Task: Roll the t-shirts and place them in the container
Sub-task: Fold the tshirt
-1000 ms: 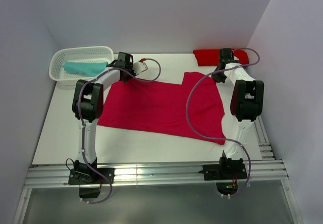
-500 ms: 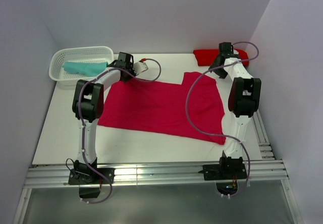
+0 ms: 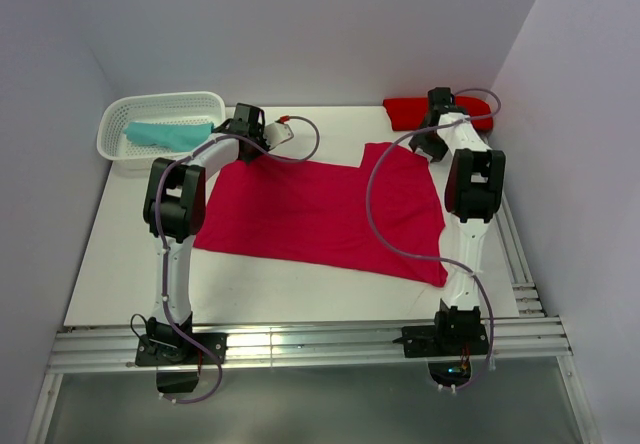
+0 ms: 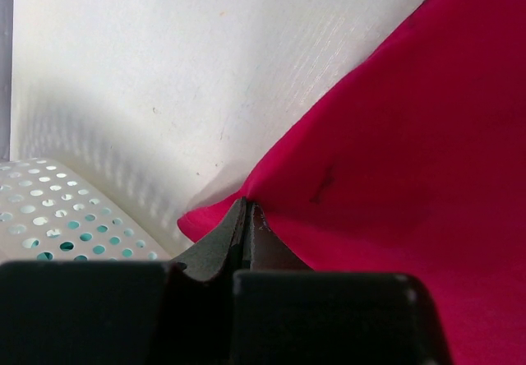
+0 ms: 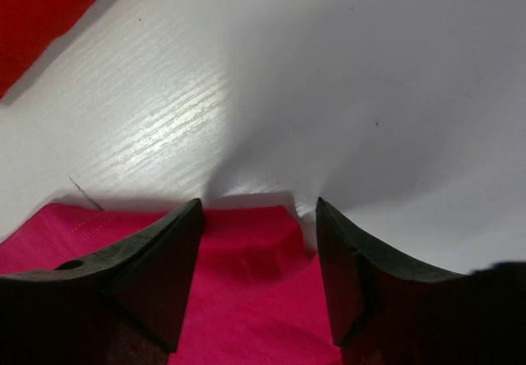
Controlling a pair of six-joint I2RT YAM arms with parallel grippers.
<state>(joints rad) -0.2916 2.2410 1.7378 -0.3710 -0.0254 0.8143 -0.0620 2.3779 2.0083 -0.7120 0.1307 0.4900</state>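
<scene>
The crimson t-shirt (image 3: 310, 214) lies flat mid-tabletop (image 3: 280, 284). The left fingers (image 4: 218, 250) pinch its 10 o'clock corner. The right fingers (image 5: 156, 274), spread wide astride the 1 o'clock corner, should close squarely on the hem.

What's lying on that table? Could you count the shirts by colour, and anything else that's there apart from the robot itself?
crimson t-shirt: 1
scarlet t-shirt: 1
teal t-shirt: 1
white basket: 1
Total: 4 things, 3 of them shirts.
</scene>
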